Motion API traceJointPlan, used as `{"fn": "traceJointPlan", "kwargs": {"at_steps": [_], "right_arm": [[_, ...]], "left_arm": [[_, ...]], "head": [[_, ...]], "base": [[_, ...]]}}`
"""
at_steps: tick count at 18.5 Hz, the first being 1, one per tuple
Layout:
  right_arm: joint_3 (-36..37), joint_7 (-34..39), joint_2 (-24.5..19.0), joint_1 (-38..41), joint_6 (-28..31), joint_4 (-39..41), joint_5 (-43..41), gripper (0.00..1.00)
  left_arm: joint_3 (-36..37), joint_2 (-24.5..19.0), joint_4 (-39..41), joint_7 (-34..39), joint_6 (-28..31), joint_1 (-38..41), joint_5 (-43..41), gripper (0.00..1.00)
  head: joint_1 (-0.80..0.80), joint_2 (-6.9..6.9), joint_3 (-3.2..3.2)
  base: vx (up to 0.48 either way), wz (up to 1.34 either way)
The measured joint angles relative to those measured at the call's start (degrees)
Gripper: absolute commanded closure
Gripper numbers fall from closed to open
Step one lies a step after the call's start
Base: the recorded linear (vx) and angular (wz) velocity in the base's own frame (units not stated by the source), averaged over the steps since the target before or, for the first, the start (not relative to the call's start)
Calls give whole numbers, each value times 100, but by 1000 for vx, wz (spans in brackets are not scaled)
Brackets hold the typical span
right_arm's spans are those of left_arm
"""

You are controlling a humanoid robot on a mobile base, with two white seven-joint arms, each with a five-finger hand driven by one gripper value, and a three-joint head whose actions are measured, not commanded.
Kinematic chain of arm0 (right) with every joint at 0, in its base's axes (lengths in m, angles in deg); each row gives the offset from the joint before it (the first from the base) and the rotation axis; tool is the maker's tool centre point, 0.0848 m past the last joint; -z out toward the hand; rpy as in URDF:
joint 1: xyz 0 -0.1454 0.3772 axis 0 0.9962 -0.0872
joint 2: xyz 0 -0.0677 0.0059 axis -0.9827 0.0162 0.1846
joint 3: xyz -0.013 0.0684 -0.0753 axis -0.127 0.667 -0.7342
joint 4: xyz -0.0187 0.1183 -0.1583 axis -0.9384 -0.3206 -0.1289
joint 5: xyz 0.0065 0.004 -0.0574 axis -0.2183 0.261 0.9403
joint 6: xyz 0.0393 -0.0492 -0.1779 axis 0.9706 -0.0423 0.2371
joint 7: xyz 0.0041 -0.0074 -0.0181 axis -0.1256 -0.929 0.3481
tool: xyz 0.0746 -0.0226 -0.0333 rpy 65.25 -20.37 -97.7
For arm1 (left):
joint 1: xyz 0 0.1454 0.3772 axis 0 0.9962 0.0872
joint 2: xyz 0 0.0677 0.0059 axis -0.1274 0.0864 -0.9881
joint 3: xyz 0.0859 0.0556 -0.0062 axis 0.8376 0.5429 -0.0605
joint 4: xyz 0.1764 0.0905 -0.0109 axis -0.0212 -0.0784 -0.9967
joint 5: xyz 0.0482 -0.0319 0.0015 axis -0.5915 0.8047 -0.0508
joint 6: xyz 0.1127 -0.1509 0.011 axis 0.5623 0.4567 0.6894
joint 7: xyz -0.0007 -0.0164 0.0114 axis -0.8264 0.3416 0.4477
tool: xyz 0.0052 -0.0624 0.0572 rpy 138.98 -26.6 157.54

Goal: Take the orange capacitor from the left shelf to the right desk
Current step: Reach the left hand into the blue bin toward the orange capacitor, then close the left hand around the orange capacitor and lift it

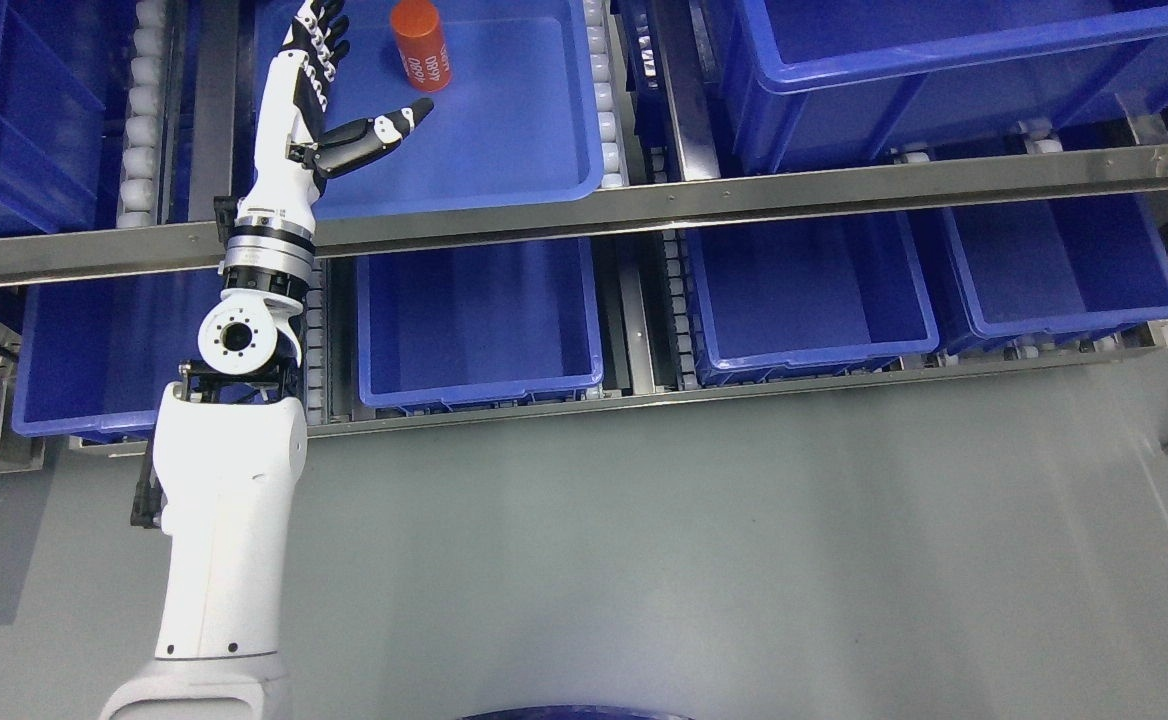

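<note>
An orange cylindrical capacitor [420,44] with white print lies in a blue bin [534,150] on the upper shelf level. My left hand [369,75] reaches up into that bin at the capacitor's left, fingers [319,40] stretched upward and thumb [384,130] pointing right below the capacitor. The hand is open and holds nothing; a small gap separates it from the capacitor. The white left arm rises from the lower left of the picture. The right arm does not show.
A steel shelf rail [744,195] crosses the picture in front of the upper bins. Below it stand several blue bins [479,320] on roller tracks. Another large blue bin [944,60] fills the upper right. Grey floor [744,560] lies in the foreground.
</note>
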Motion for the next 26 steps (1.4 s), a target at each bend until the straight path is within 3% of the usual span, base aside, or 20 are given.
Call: {"fn": "traceJointPlan", "kwargs": {"at_steps": [14, 26], "right_arm": [[0, 0, 0, -1, 0, 0, 0, 0], [0, 0, 0, 0, 0, 0, 0, 0]], "left_arm": [[515, 0, -1070, -789, -57, -615, -109, 3], [861, 0, -1548, -1005, -41, -892, -94, 28]], "head": [[0, 0, 0], [0, 0, 0]], "base": [[68, 121], [113, 23]]}}
